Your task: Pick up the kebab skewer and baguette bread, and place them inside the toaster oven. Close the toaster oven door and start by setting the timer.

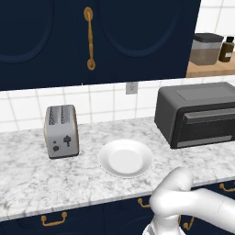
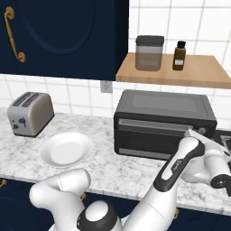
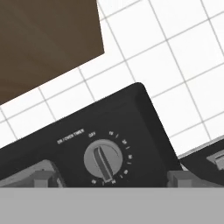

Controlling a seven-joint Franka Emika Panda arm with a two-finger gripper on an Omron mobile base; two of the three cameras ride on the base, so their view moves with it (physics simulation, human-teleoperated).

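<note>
The toaster oven (image 2: 163, 126) is sitting at the right of the desk (image 1: 27, 179), its door (image 2: 155, 137) shut. The plate (image 1: 125, 158) is lying bare; skewer and baguette are presumably inside. The gripper (image 3: 106, 178) is facing the timer dial (image 3: 103, 160), so setting it is the remaining step. The jaws are open. Legible: "OFF"; another label, apparently ending "TIMER", is reading unclearly.
</note>
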